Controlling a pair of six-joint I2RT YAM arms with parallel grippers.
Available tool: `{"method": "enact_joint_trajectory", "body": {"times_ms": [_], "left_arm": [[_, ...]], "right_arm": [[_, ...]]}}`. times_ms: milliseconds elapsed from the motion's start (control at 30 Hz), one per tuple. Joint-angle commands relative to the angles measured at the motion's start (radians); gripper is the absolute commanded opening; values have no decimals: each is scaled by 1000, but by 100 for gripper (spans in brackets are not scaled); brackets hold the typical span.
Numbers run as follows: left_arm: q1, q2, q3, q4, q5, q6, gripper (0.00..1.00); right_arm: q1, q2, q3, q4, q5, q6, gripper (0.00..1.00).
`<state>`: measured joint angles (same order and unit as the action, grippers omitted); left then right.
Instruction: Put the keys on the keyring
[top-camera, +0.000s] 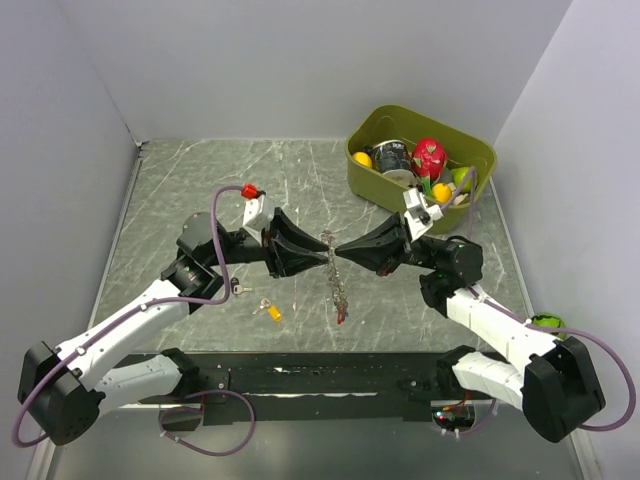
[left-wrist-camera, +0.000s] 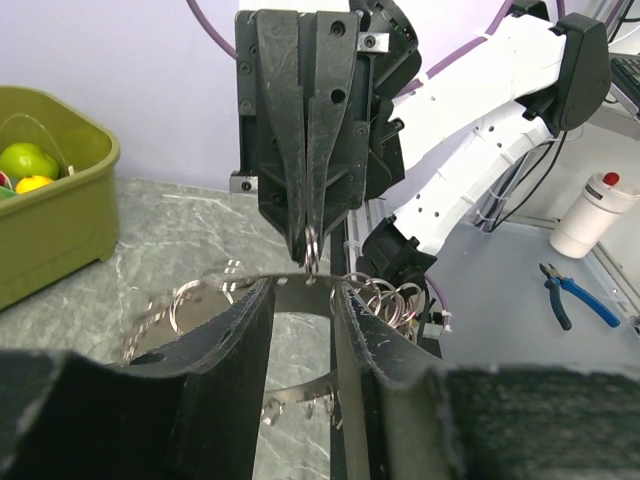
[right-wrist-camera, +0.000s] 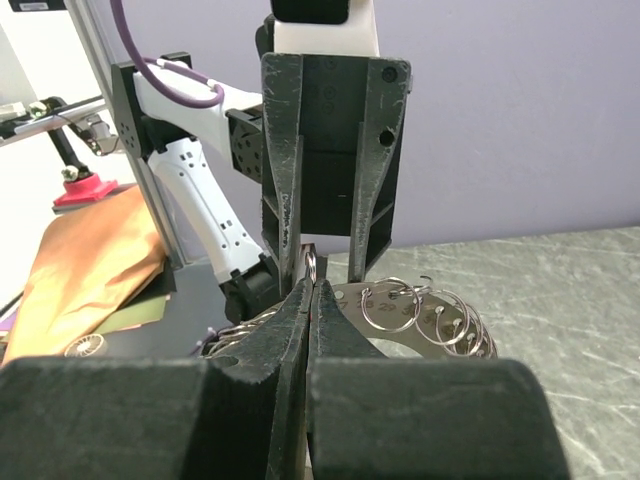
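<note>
Nearest the arm bases, two loose keys lie on the grey marble-patterned table (top-camera: 200, 190). One is a small silver key with a yellow plastic cap (top-camera: 272, 312). The other is a key with a black cap (top-camera: 238, 289), just beside the left arm; its blade is too small to make out. Farther in, over the middle of the table, the one keyring (top-camera: 338, 288) hangs in the air between the two grippers. It is a thin curved metal band strung with many small silver split rings, trailing down to a reddish bit at its low end. The rings overlap and blur, so they cannot be counted, and from above the band reads only as a glinting streak. The right gripper (top-camera: 339, 250) has its jaws pressed together on one small ring standing up from the band. The left gripper (top-camera: 322, 252) faces it tip to tip, its jaws apart with the band passing in front of them and clamping nothing. At the far right stands one olive-green plastic tub (top-camera: 362, 180), its red, yellow and green contents partly hidden by its wall.
</note>
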<state>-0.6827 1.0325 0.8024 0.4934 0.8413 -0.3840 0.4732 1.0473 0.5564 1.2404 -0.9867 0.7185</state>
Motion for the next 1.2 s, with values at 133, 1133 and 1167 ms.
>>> {"method": "enact_joint_trajectory", "body": {"times_ms": [133,1133,1167], "left_arm": [[-5,20,57,68,24,-13,33],[-124,153,484,-883,-277,497,1],[-129,159,492,-903,-283,501,1]], "right_arm": [[1,16,17,140,23,18,0],[-25,-80,356,-1162,-29,-794,72],[-25,-72,364,-1177,-29,-803,68]]}}
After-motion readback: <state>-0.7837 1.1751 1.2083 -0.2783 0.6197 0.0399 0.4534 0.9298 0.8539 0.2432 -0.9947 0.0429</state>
